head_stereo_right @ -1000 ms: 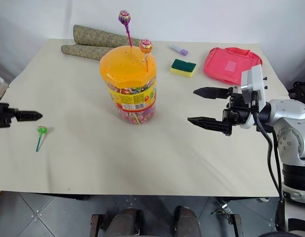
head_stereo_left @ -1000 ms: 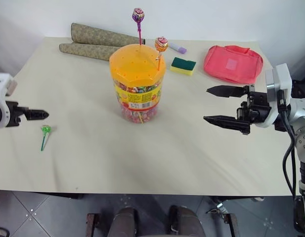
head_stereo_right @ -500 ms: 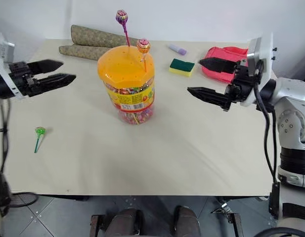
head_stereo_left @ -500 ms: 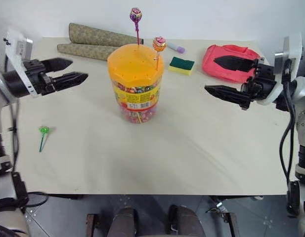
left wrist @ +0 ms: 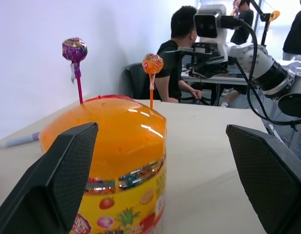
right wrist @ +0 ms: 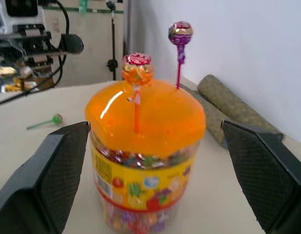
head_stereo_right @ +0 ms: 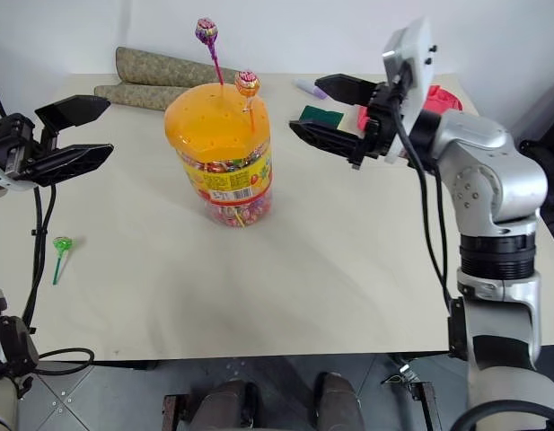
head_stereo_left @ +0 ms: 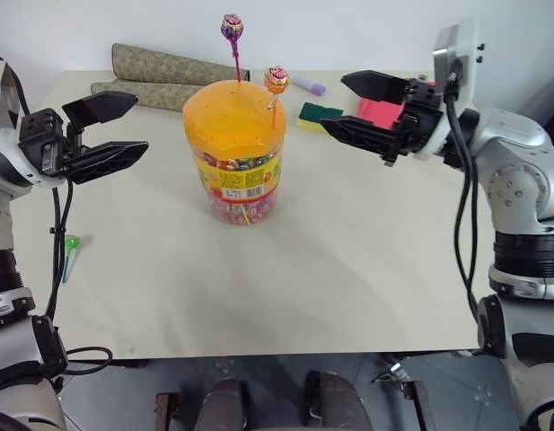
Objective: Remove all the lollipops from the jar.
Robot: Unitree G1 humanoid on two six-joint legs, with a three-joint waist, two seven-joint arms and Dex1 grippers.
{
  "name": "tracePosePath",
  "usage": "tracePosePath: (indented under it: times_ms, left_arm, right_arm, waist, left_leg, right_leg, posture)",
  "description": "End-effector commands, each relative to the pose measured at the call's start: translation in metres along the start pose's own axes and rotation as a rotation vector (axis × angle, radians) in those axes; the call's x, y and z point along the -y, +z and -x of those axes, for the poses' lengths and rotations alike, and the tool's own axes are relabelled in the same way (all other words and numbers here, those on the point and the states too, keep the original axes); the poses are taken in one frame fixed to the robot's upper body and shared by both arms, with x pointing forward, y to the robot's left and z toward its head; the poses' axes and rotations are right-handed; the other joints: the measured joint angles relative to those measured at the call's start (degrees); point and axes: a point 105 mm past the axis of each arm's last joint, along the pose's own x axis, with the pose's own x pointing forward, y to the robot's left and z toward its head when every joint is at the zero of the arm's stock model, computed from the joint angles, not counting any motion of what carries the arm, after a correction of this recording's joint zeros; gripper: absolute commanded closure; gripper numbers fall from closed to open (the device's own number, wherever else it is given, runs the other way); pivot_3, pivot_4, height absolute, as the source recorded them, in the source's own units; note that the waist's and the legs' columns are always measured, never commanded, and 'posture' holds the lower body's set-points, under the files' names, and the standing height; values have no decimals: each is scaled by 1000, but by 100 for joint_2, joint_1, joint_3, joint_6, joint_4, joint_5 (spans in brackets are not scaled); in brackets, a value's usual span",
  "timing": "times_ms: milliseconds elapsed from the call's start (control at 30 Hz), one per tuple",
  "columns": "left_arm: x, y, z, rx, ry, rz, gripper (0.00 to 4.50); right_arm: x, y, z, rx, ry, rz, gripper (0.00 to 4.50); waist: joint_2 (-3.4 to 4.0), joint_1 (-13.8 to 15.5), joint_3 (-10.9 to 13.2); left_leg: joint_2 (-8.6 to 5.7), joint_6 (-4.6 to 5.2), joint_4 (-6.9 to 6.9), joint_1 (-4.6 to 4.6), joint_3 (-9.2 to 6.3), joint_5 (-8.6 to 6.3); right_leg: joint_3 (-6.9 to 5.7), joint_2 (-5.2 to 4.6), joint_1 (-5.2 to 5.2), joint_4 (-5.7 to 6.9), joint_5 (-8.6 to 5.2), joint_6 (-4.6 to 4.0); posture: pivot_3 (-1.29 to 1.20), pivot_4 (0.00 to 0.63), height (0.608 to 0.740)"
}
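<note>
Cream surface (head_stereo_left: 348, 269) carrying the jar (head_stereo_left: 234, 153) between both tools; green lollipop (head_stereo_left: 70, 244) lying below the left tool (head_stereo_left: 124, 127); sponge (head_stereo_left: 314, 114), marker (head_stereo_left: 306, 85), pink pouch (head_stereo_left: 381, 111) behind the right tool (head_stereo_left: 341, 104); two rolls (head_stereo_left: 155, 74) beyond.

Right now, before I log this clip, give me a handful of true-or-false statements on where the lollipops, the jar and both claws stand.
1. The green lollipop is standing in the jar's lid. False: it lies on the table, off to the jar's left.
2. The purple lollipop and the orange lollipop stand upright in the orange lid of the jar. True.
3. The right claw is shut on the orange lollipop's stick. False: its fingers are spread open and hold nothing, just to the right of that lollipop.
4. The left claw is open and empty, to the left of the jar. True.
5. The jar lies tipped on its side. False: it stands upright.
</note>
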Motion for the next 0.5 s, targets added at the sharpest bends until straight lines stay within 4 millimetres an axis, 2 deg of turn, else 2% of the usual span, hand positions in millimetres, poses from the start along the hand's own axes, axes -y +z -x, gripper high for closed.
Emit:
tracePosePath:
  times_ms: [33, 233, 400, 500]
  left_arm:
    - [5, 16, 10, 3, 13, -66, 30]
    - [3, 19, 33, -43, 123, -93, 30]
    - [5, 23, 56, -75, 204, -107, 30]
    - [7, 21, 63, -93, 225, -104, 30]
  right_arm:
    - [-3, 3, -15, 2, 40, 1, 0]
    - [-8, 5, -45, 40, 109, -16, 0]
    - [-6, 9, -60, 63, 131, -12, 0]
    - [-4, 13, -64, 77, 135, -8, 0]
  waist:
    - [0, -31, 0]
    - [1, -83, 0]
    - [2, -114, 1]
    - [2, -108, 1]
  left_leg:
    - [0, 0, 0, 0, -2, 0]
    - [0, 0, -6, 0, -6, 0]
    - [2, 0, -9, 0, -5, 0]
    - [2, 0, -9, 0, -5, 0]
  right_leg:
    - [0, 0, 0, 1, 0, 0]
    - [-1, 0, -2, 2, 0, 0]
    - [-2, 1, -4, 2, 0, 0]
    - [-1, 1, -4, 2, 0, 0]
  posture:
    - [0, 150, 740]
    - [0, 150, 740]
    - [0, 150, 740]
    - [0, 150, 740]
